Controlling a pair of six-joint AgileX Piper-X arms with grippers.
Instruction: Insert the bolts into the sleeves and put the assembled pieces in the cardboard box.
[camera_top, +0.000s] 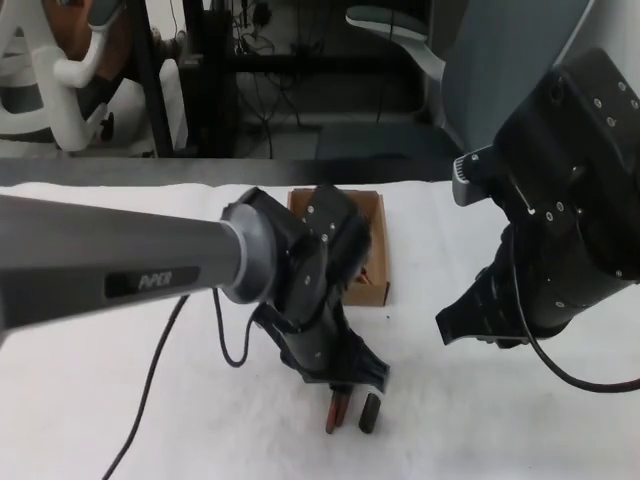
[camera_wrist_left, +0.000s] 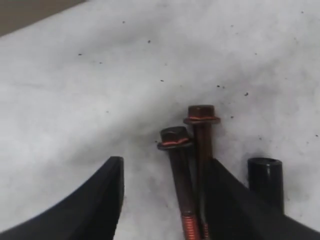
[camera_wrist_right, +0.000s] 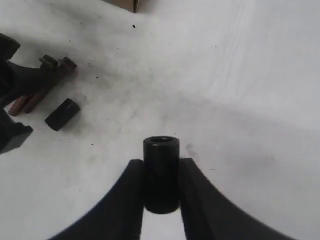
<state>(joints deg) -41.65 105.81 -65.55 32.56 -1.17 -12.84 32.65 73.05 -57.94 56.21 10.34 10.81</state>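
Two copper-coloured bolts (camera_wrist_left: 181, 172) lie side by side on the white cloth, between the fingers of my left gripper (camera_wrist_left: 165, 162), which is open around them; one bolt lies close against a finger. A black sleeve (camera_wrist_left: 265, 176) lies just outside that finger. In the high view the left gripper (camera_top: 340, 378) points down over the bolts (camera_top: 334, 410) and the sleeve (camera_top: 370, 412). My right gripper (camera_wrist_right: 161, 167) is shut on a second black sleeve (camera_wrist_right: 161, 175), held above the cloth. The cardboard box (camera_top: 376, 262) sits behind the left wrist.
White cloth (camera_top: 500, 420) covers the bench. The right wrist view also shows the loose sleeve (camera_wrist_right: 62, 114), the bolts (camera_wrist_right: 47, 80), the left gripper's fingers (camera_wrist_right: 15, 82) and a corner of the box (camera_wrist_right: 125, 4). A cable (camera_top: 160, 360) trails from the left arm.
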